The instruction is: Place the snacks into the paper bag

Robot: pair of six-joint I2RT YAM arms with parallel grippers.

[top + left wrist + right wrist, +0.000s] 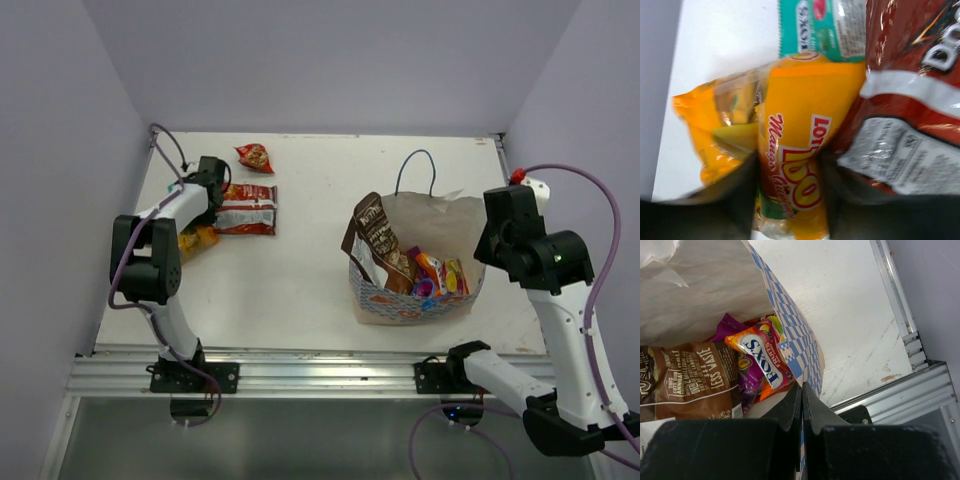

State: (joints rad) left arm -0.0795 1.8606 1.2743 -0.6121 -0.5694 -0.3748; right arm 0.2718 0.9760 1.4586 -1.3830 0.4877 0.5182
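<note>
Dark fingers [737, 200] of the left gripper [789, 167] fill the bottom of the left wrist view, clamped on the orange-yellow packet [795, 125] that stands pinched between them. A red-and-silver chip bag [910, 115] touches this packet at its 3 o'clock side, and a teal packet [820, 27] lies at its 12 o'clock. From above, the left arm rises from its base, folds at the elbow and reaches toward 1 o'clock, wrist bent down over the table [300, 260] at its 9 o'clock side. A small red packet [254, 156] lies apart, at 12 o'clock from the chip bags. The right arm stands tall and bends toward 11 o'clock, its wrist at the 3 o'clock rim of the paper bag [395, 305]. The right gripper [802, 390] has its jaws pressed together, with a strip of the bag's checked wall caught between them. The bag stands open at the table's 4 o'clock side. Inside it a brown packet [695, 380] leans at 9 o'clock, beside a multicoloured packet [762, 357] and a purple packet [747, 382].
</note>
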